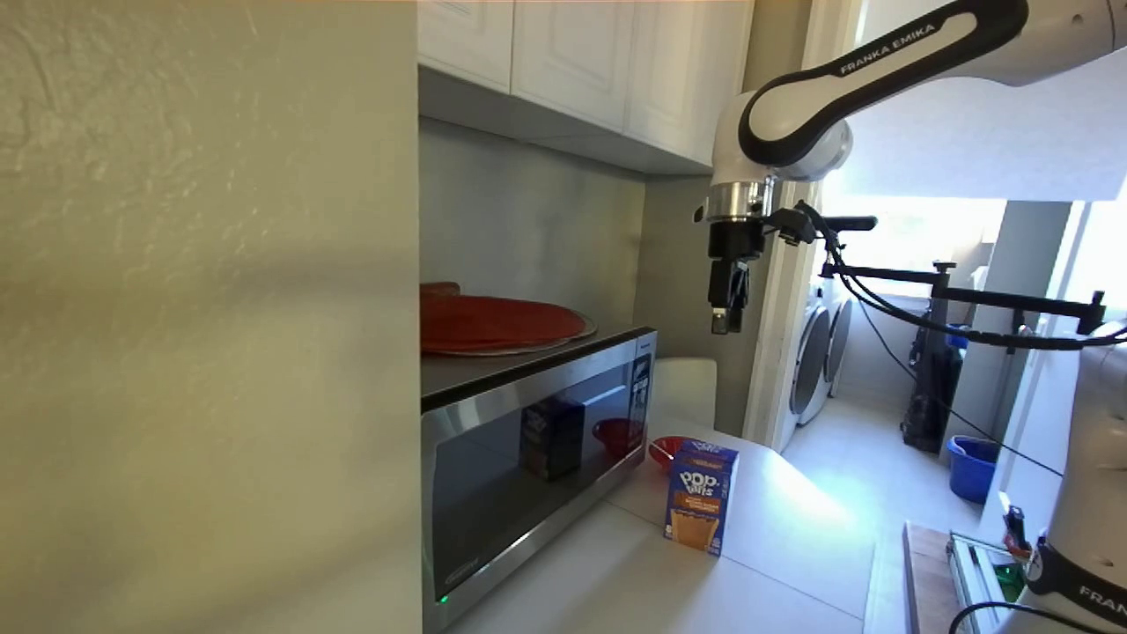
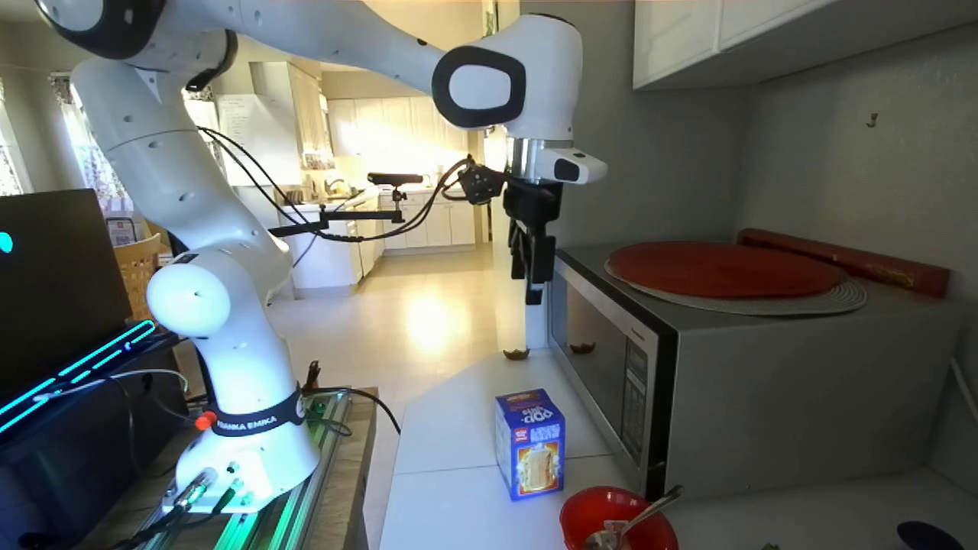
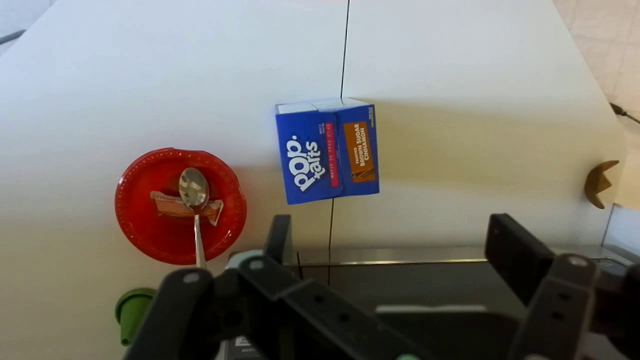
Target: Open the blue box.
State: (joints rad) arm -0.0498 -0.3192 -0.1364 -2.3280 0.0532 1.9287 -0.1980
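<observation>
The blue box (image 1: 702,499) is a small Pop-Tarts carton standing upright on the white counter, in front of the microwave door. It also shows in an exterior view (image 2: 530,445). In the wrist view its blue top (image 3: 327,155) faces up with the flaps lying flat, and the top looks closed. My gripper (image 3: 391,225) has its two fingers wide apart with nothing between them. In both exterior views the gripper (image 1: 727,319) (image 2: 532,292) hangs pointing down, well above the counter and higher than the box, not touching it. No part of the box top is hidden in the wrist view.
A microwave (image 2: 795,405) stands beside the box, with a red round mat (image 2: 726,269) on top. A red bowl (image 3: 150,235) with a spoon and a wrapper is near the box. A green object (image 3: 134,310) and a small brown item (image 3: 595,185) lie on the counter (image 3: 450,50).
</observation>
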